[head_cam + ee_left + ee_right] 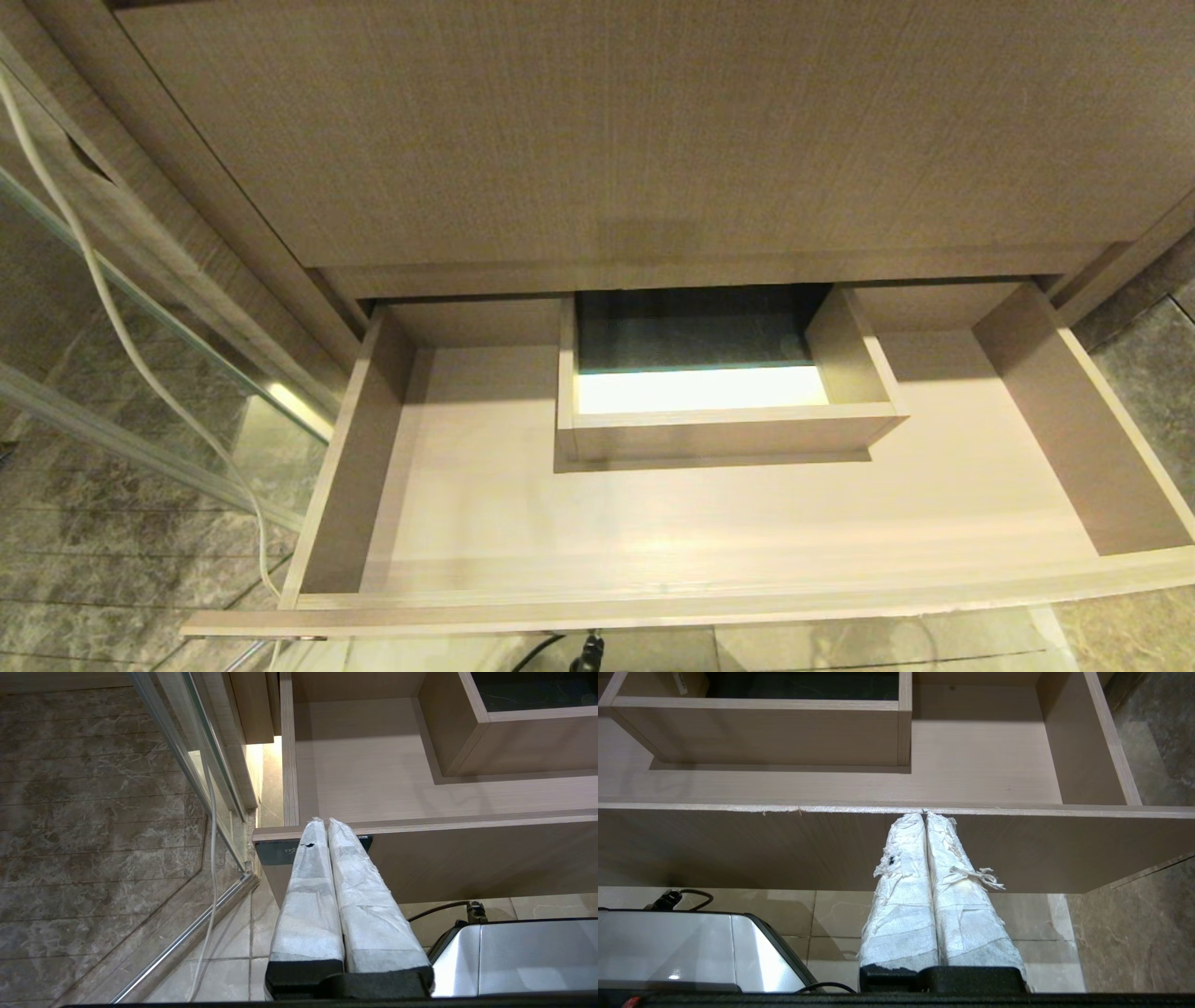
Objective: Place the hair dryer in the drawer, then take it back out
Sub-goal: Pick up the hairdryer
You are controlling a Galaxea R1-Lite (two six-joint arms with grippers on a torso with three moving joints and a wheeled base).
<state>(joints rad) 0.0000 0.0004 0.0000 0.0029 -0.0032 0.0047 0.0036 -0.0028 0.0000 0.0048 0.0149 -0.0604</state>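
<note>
Hair dryer not visible; drawer stands open. I expect light, rigid plastic: grasp its handle. Left gripper and right gripper: fingers together, holding nothing.

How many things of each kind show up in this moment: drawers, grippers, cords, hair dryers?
Drawers: 1, the drawer, pulled open with nothing in it.
Grippers: 2, the left gripper and the right gripper, both shut and empty, below the drawer front.
Cords: 2, a white cord hanging at the left and a black cord below the drawer front.
Hair dryers: 0 in view.
Total: 5
</note>
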